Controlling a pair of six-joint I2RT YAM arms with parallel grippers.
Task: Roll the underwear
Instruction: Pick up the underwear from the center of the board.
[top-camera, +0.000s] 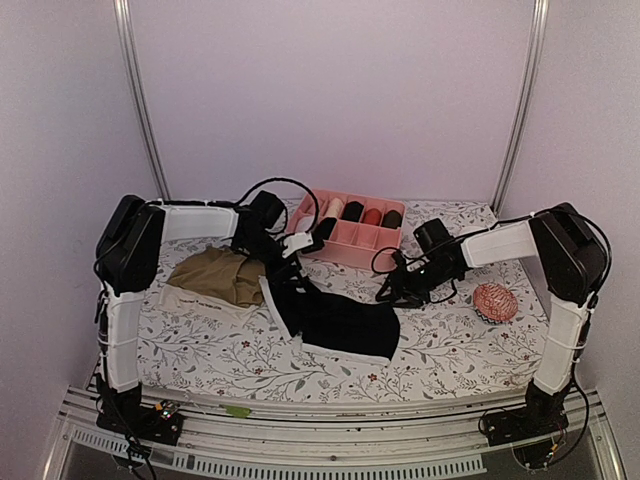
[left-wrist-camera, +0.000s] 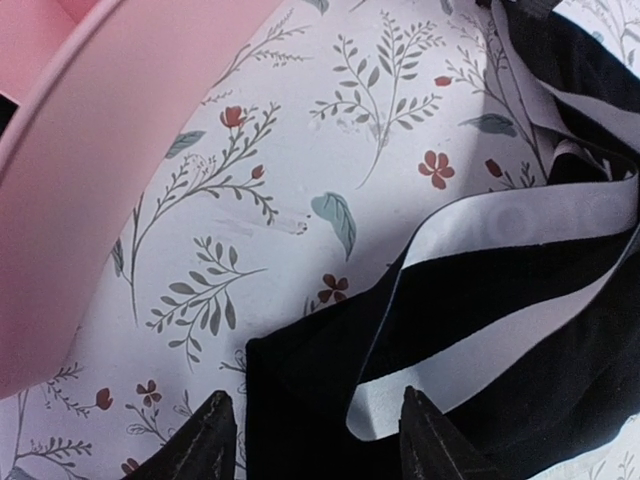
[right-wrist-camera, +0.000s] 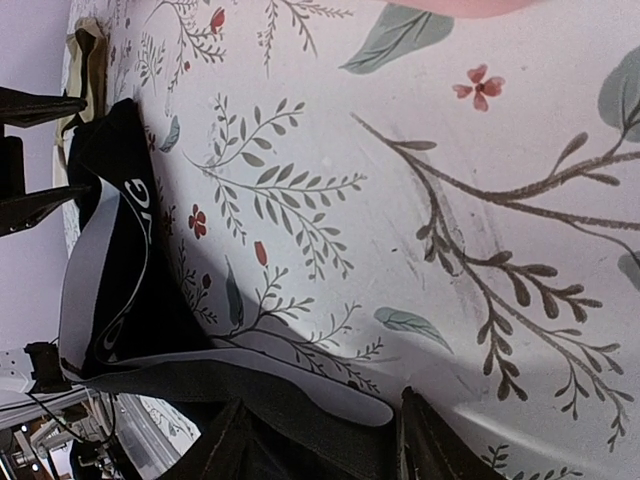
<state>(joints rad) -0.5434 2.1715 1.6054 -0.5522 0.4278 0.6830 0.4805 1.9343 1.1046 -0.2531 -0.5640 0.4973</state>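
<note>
Black underwear (top-camera: 340, 320) with white trim lies spread in the middle of the flowered cloth. An olive-brown pair (top-camera: 215, 272) with a cream waistband lies to its left. My left gripper (top-camera: 285, 265) hovers over the black pair's far left corner. In the left wrist view the left gripper (left-wrist-camera: 320, 440) is open, with the black fabric (left-wrist-camera: 480, 290) and a white band lying between its fingers. My right gripper (top-camera: 388, 293) sits at the far right corner. It is open too (right-wrist-camera: 320, 440), straddling the white-edged hem of the black pair (right-wrist-camera: 110, 250).
A pink divided box (top-camera: 350, 235) holding several rolled items stands just behind both grippers; its wall (left-wrist-camera: 70, 200) is close to the left fingers. A red-and-white patterned ball (top-camera: 495, 302) rests at the right. Cables trail from each wrist.
</note>
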